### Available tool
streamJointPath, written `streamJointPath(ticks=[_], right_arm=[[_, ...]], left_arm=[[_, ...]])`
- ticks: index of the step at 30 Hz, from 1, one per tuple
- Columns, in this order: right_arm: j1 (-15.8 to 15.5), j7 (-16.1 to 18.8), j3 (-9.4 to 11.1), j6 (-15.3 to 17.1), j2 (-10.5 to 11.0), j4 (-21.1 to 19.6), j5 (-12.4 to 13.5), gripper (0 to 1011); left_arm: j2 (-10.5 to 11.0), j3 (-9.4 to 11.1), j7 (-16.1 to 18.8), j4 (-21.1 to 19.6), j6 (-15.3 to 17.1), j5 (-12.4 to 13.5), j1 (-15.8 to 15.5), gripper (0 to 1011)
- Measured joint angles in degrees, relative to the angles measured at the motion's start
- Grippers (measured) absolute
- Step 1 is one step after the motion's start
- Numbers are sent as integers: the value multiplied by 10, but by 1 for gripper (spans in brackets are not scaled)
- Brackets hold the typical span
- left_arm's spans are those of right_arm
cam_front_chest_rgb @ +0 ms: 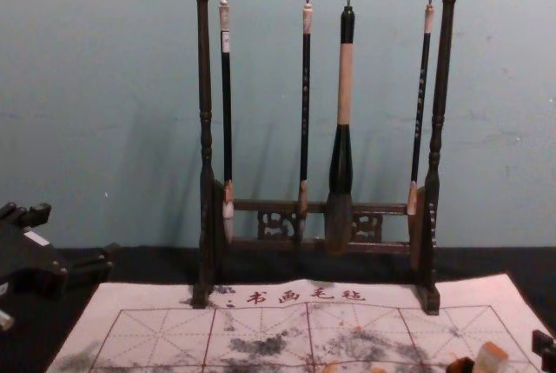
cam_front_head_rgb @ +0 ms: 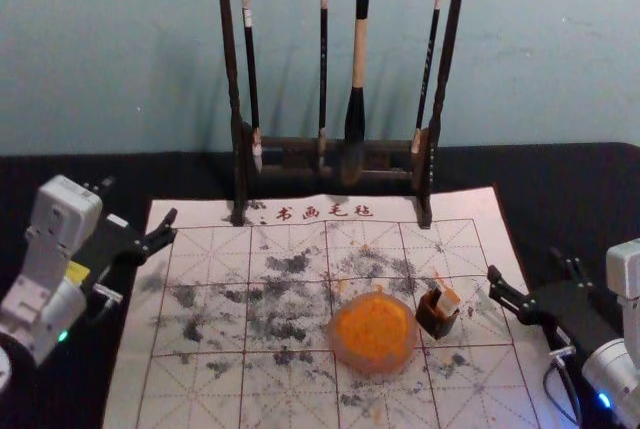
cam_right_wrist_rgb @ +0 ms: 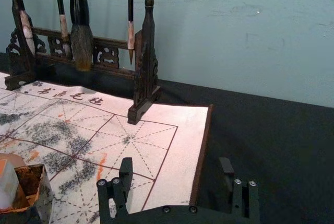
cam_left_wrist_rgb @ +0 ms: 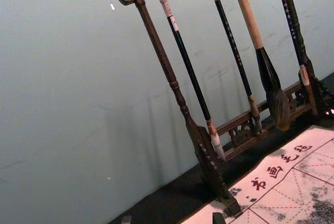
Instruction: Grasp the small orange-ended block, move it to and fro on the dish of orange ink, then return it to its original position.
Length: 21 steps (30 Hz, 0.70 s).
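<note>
Block point(cam_front_head_rgb: 447, 301), small and pale, leaned tilted in a little dark square box point(cam_front_head_rgb: 436, 321), its upper part standing above the rim and its lower part hidden by the walls. Orange stains marked the inside of the box in the right wrist view. Just beside the box, on the robot's left of it, sat the round dish point(cam_front_head_rgb: 372, 335), orange ink spread across its middle inside a pale rim. Both box and dish rested on the white gridded mat point(cam_front_head_rgb: 200, 389), which was blotched with grey and black ink and had a few orange smears. The right gripper point(cam_front_head_rgb: 528, 267) was open, its two fingers spread well apart near the mat's right edge, to the right of the box and apart from the block. Over on the other side, the left gripper point(cam_front_head_rgb: 138, 206) was near the mat's far left corner, also open, with a wide gap between its fingertips. At the back of the mat stood a dark wooden rack point(cam_front_head_rgb: 234, 79) with carved ends on its top bar, and from it four brushes point(cam_front_head_rgb: 357, 59) hung tips down, one much thicker than the others
</note>
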Motion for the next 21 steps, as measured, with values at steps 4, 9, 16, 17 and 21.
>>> streamJointPath(ticks=[4, 9, 16, 17, 21], right_arm=[[0, 0, 0, 0, 0, -1, 0, 1000], [0, 0, 0, -1, 0, -1, 0, 1000], [-1, 1, 0, -1, 1, -1, 1, 1000], [-1, 1, 0, -1, 1, -1, 1, 1000], [-1, 1, 0, -1, 1, -2, 1, 1000]], left_arm=[[0, 0, 0, 0, 0, 0, 0, 1001], [0, 0, 0, 0, 0, 0, 0, 1001], [0, 0, 0, 0, 0, 0, 0, 1001], [0, 0, 0, 0, 0, 0, 0, 1001], [0, 0, 0, 0, 0, 0, 0, 1001]])
